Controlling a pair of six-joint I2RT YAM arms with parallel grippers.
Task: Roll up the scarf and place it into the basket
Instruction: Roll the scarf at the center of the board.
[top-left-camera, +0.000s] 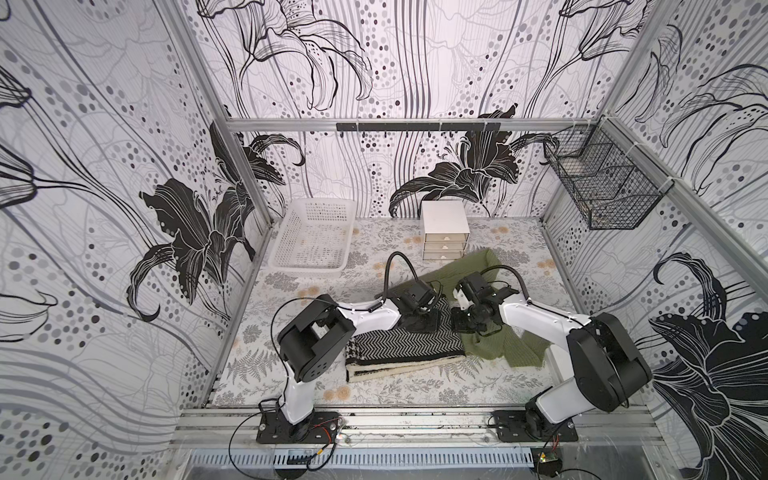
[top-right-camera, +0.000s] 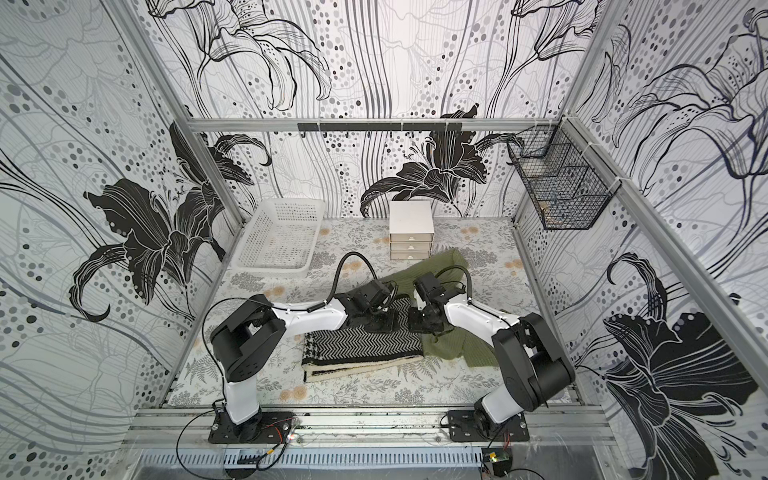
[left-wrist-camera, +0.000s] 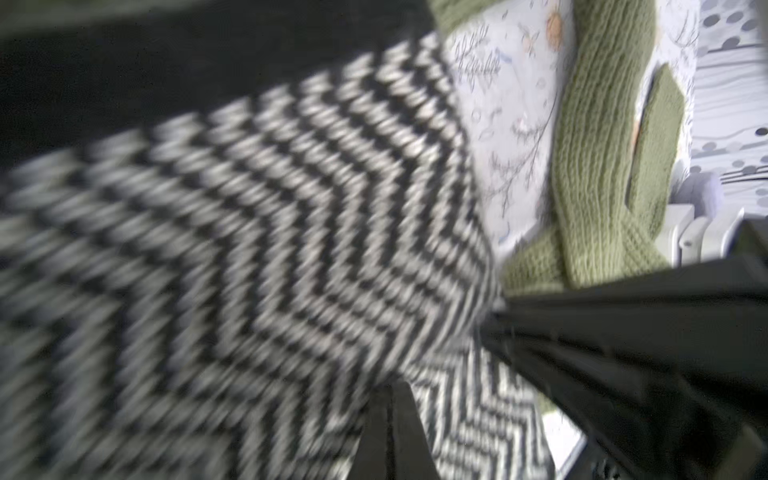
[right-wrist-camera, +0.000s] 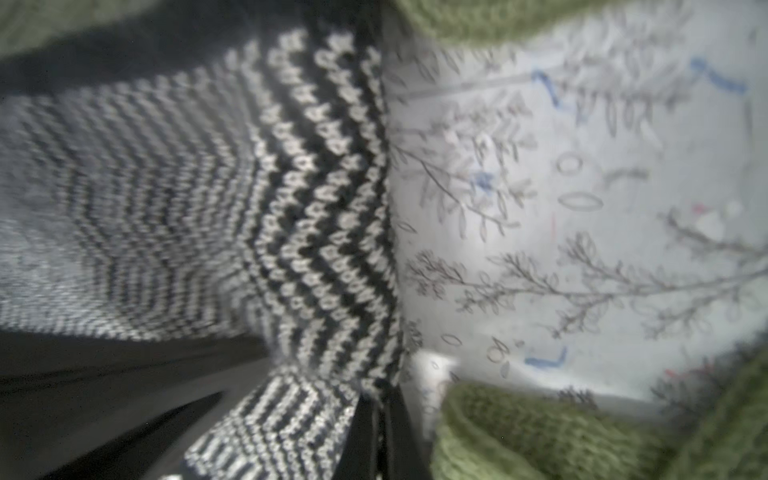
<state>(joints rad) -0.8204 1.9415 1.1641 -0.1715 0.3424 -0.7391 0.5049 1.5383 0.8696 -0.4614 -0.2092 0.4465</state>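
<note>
The black-and-white zigzag scarf (top-left-camera: 407, 347) (top-right-camera: 365, 347) lies folded mid-table, with its far edge raised. My left gripper (top-left-camera: 419, 321) (top-right-camera: 380, 322) is shut on that edge, and in the left wrist view its closed tips (left-wrist-camera: 390, 392) pinch the knit (left-wrist-camera: 257, 216). My right gripper (top-left-camera: 467, 321) (top-right-camera: 422, 321) is shut on the same edge at its right corner, where the closed tips (right-wrist-camera: 380, 401) meet the scarf (right-wrist-camera: 324, 232). The white perforated basket (top-left-camera: 286, 232) (top-right-camera: 253, 239) stands empty at the far left.
An olive green knit scarf (top-left-camera: 457, 270) (top-right-camera: 434, 266) (left-wrist-camera: 598, 145) (right-wrist-camera: 519, 428) sprawls under and to the right of the zigzag one. A small white drawer unit (top-left-camera: 444, 228) (top-right-camera: 411, 230) stands at the back. A black wire basket (top-left-camera: 602, 183) (top-right-camera: 557, 183) hangs on the right wall.
</note>
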